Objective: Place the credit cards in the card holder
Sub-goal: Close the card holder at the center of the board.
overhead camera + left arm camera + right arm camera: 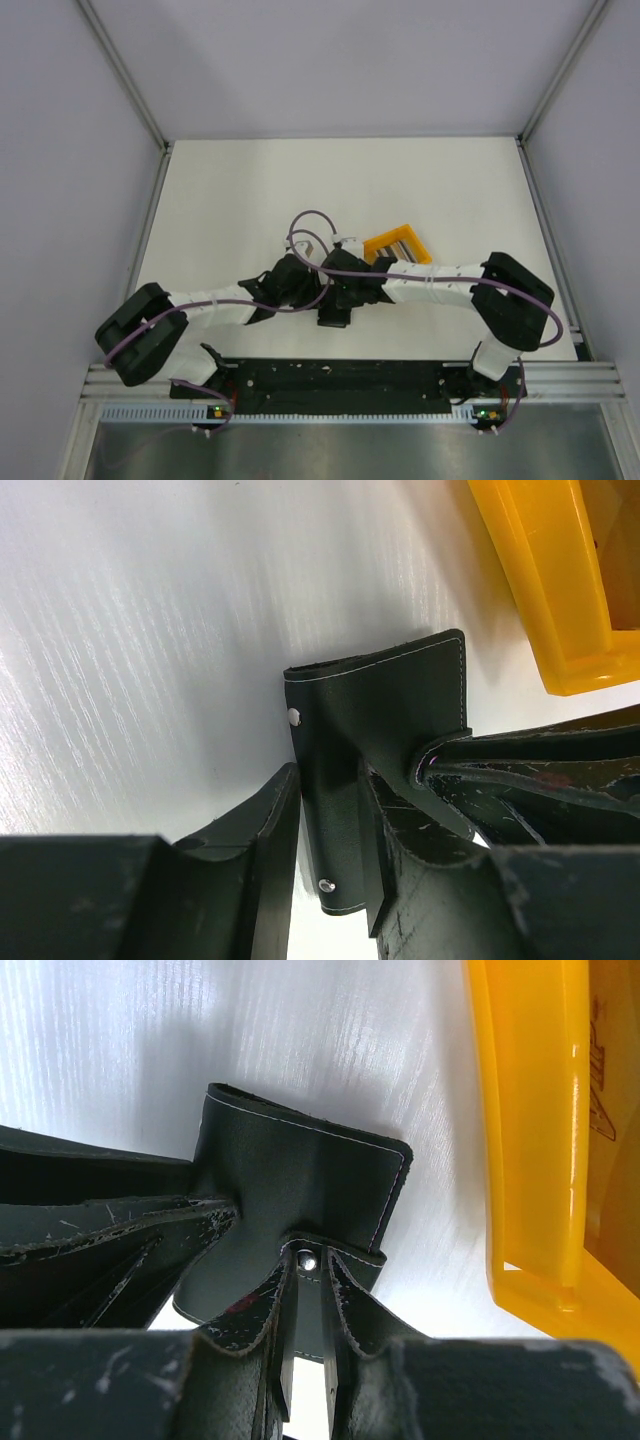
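Observation:
The black card holder (385,705) with white stitching and metal snaps is held just above the white table between both arms. My left gripper (328,815) is shut on one side flap of it. My right gripper (311,1285) is shut on the narrow snap strap (308,1258) at the opposite edge, its fingers (540,770) reaching in from the right in the left wrist view. The credit cards (397,243) show as grey stripes standing in the orange bin (380,243). In the top view both grippers meet at the table's centre, left gripper (300,287) and right gripper (340,292).
The orange bin (560,590) lies close to the right of the card holder, its wall (530,1130) a short way from my right fingers. Purple cables (310,225) loop over both wrists. White enclosure walls stand on the left, right and far sides.

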Controlling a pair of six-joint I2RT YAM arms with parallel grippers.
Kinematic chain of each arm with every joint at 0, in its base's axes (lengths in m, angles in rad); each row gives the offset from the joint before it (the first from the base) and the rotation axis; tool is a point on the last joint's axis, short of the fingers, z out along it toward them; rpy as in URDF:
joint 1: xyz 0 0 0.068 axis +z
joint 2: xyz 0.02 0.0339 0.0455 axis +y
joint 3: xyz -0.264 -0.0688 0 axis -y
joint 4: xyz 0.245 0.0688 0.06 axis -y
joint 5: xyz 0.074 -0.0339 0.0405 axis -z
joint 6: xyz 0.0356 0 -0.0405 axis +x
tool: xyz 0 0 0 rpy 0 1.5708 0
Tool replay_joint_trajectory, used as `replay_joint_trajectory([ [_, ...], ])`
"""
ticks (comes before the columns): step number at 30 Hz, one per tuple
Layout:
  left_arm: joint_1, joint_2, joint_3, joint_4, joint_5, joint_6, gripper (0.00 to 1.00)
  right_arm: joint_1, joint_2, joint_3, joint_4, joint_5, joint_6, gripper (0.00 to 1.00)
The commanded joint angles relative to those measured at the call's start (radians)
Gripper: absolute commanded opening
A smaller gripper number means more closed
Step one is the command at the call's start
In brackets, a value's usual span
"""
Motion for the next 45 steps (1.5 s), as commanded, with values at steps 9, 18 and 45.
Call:
replay_joint_trajectory([
  [9, -0.009, -0.001, -0.036, 0.020, 0.047, -0.021, 0.33, 0.018, 0.165, 0.017, -0.090, 0.015, -0.014, 0.13],
  [18, -0.009, -0.001, -0.046, 0.028, 0.039, -0.033, 0.33, 0.019, 0.188, 0.021, -0.133, 0.015, -0.036, 0.13],
  [45, -0.009, -0.005, -0.046, 0.018, 0.027, -0.035, 0.33, 0.019, 0.274, 0.047, -0.152, 0.024, 0.016, 0.16],
])
